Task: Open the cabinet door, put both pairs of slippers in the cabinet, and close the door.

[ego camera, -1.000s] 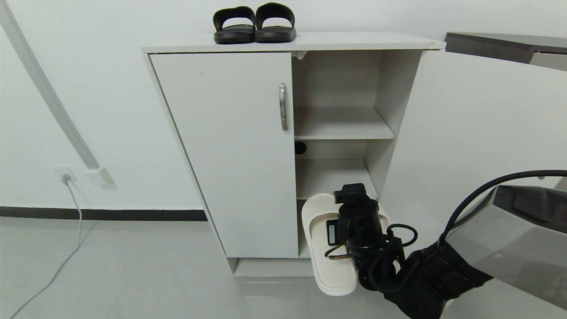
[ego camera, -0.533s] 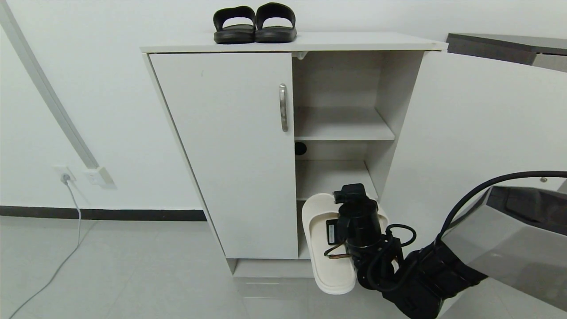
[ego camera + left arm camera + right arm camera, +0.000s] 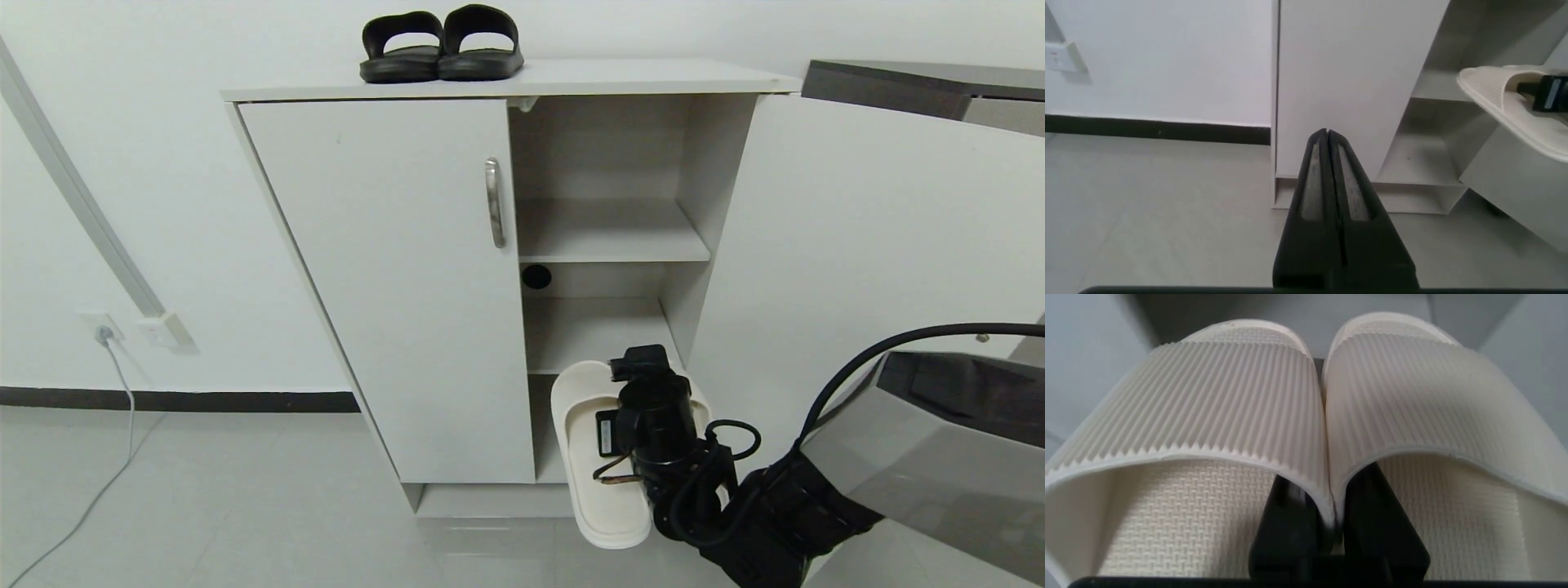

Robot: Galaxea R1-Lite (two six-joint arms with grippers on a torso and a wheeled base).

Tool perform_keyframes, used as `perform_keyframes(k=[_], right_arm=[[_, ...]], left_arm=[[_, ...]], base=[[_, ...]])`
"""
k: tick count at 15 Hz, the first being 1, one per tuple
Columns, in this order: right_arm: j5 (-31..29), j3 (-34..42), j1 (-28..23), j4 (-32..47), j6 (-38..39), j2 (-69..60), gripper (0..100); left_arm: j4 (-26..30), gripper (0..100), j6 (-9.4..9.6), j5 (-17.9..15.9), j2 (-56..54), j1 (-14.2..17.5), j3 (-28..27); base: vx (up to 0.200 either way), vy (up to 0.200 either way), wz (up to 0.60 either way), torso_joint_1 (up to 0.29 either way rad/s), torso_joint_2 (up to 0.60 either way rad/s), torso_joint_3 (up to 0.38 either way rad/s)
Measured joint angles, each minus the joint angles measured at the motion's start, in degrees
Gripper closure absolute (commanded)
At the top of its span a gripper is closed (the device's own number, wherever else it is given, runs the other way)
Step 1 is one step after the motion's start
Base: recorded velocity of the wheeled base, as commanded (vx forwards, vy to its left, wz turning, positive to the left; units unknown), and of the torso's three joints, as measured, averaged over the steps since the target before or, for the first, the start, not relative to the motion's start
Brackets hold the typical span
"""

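My view shifts, load doesn't: right gripper point(image 3: 1331, 529) keeps clenching white slippers point(image 3: 584, 445) at cabinet's point(image 3: 384, 269) five o'clock, unshelved; left gripper point(image 3: 1327, 175) closed, empty.

Cream slippers point(image 3: 1241, 400) ribbed, matt rubbery; cabinet door point(image 3: 392, 278) smooth, matt.

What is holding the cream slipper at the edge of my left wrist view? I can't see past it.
Observer: The right gripper is shut on a pair of cream slippers, pinching their adjoining straps together.
Operator: Where is the other pair?
Observer: The black slippers sit side by side on the cabinet top, above the shut left door.
Operator: Is the right door open?
Observer: Yes, the right door is swung wide open.
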Motion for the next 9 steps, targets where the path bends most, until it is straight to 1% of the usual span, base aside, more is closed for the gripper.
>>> perform_keyframes(k=[5, 9], right_arm=[[0.22, -0.44, 0.00, -1.18, 0.01, 2.07, 100], [1.76, -3.13, -0.69, -0.99, -0.12, 3.23, 100]], left_arm=[[-0.02, 100, 0.01, -0.49, 0.00, -0.02, -0.07], [0.00, 100, 0.06, -0.46, 0.01, 0.00, -0.07]], base=[[0.000, 0.000, 0.00, 0.000, 0.00, 0.000], [0.000, 0.000, 0.00, 0.002, 0.00, -0.167]])
